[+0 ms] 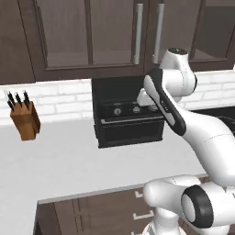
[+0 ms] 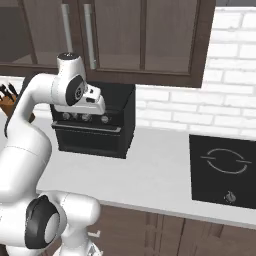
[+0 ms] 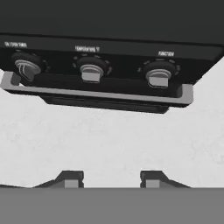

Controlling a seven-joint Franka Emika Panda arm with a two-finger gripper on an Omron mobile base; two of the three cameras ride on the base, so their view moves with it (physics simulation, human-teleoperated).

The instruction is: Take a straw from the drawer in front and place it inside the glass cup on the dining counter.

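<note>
A white counter (image 1: 69,160) runs along a white brick wall (image 2: 210,110) beneath dark glass-fronted wall cabinets (image 1: 87,32). Dark brown drawer fronts with small silver handles (image 1: 140,215) sit below the counter edge, closed, nearest the base. In the hand view the gripper (image 3: 109,178) hangs above bare counter, jaws parted with nothing between them. Beyond it stands a black toaster oven (image 1: 126,112) — three knobs (image 3: 92,70) over a silver handle. A knife block (image 1: 25,117) stands to the left, a black cooktop (image 2: 225,167) to the right.
</note>
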